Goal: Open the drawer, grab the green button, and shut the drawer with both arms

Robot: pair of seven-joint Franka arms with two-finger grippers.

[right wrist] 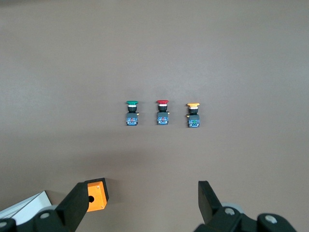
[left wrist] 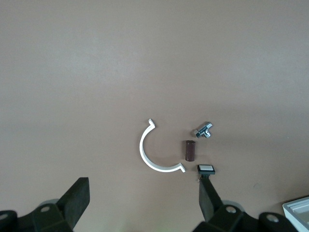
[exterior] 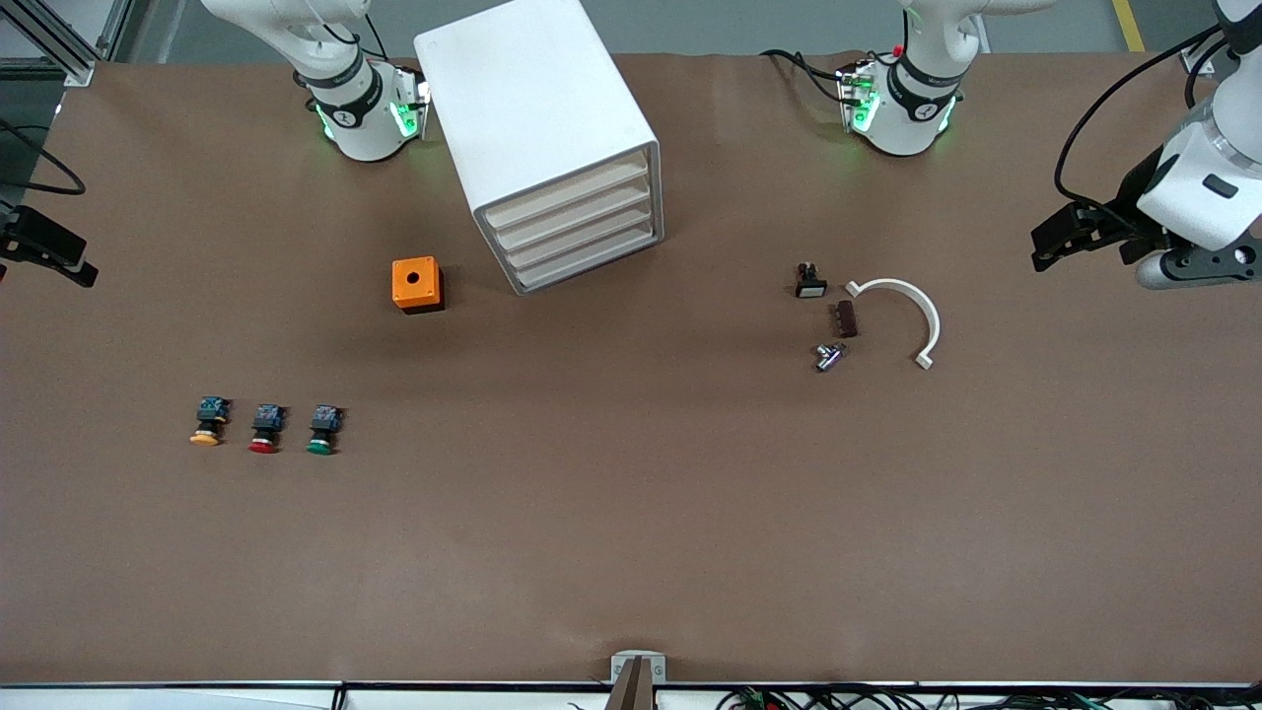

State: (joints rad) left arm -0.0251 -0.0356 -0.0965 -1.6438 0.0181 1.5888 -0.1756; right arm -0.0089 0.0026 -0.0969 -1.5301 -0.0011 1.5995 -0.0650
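Claws, left (left wrist: 145, 205) and right (right wrist: 145, 205), both gape apart above the table; cabinet (exterior: 552, 148) drawers shut.

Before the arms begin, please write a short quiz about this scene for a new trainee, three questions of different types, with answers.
1. True or false: all four drawers of the cabinet are shut.
2. Which button lies closest to the orange box? A) yellow button B) red button C) green button
3. Fill in: the curved white clip lies toward the ___ arm's end of the table.

Key:
1. True.
2. C.
3. Left. The left gripper and the right gripper both hang open over the table, holding nothing.
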